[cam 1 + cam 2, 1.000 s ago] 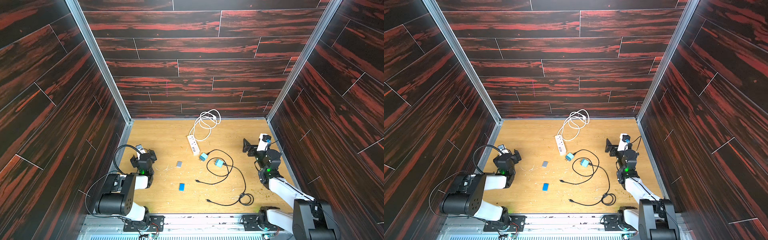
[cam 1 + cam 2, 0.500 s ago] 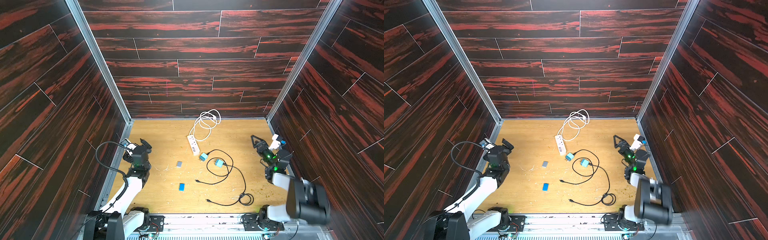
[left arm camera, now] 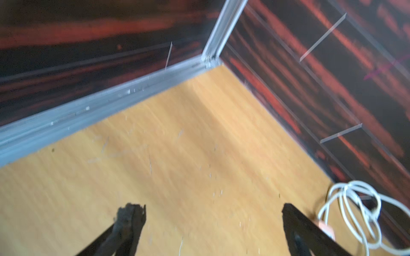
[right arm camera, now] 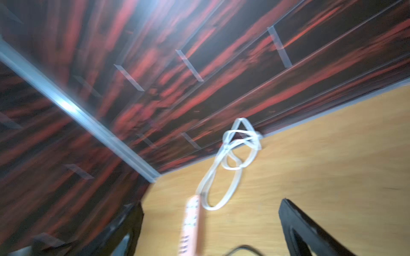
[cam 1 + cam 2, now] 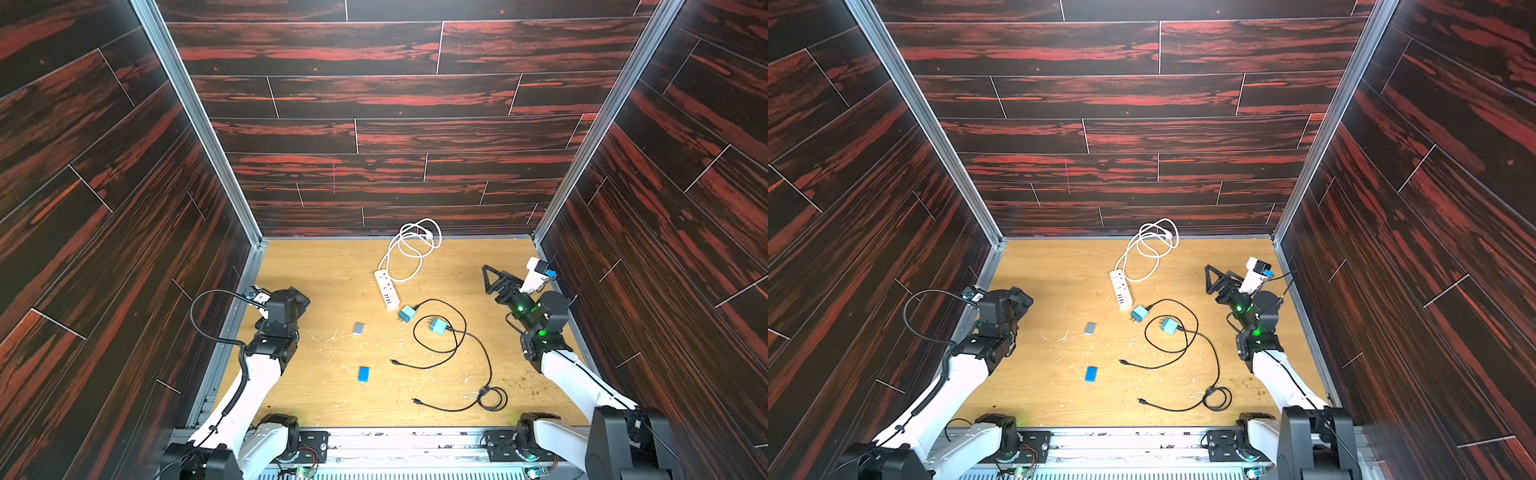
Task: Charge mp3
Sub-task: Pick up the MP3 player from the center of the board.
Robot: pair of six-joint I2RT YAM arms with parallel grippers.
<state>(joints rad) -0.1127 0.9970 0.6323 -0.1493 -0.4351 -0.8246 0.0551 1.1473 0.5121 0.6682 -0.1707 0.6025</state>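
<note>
At the left edge of the desk [image 5: 316, 266], the left gripper [image 5: 300, 299] is held above bare wood. Its jaws are seen apart in the left wrist view, with nothing between them. Two small flat devices are found to its right, near the middle of the desk: a grey device [image 5: 358, 328] and, nearer the robot, a blue device [image 5: 363, 373]. Which of them is the mp3 player cannot be told at this size, and no port can be made out. Both are well apart from either pair of jaws.

Further right, a white power strip [image 5: 387, 289] is laid with its white cord [image 5: 411, 245] looped toward the back wall. A teal charger [image 5: 407, 312] is seen just beside the strip's near end, and a second teal charger [image 5: 436, 325] close to that. Black cables [image 5: 394, 362] are trailed from them in loose loops across the wood.

At the right edge, the right gripper [image 5: 496, 280] is raised, its jaws spread wide and empty. Both wrist views are blurred; the fingers [image 4: 295, 221] are cut off by the picture edge, and in the right wrist view the power strip is shown only in part.
</note>
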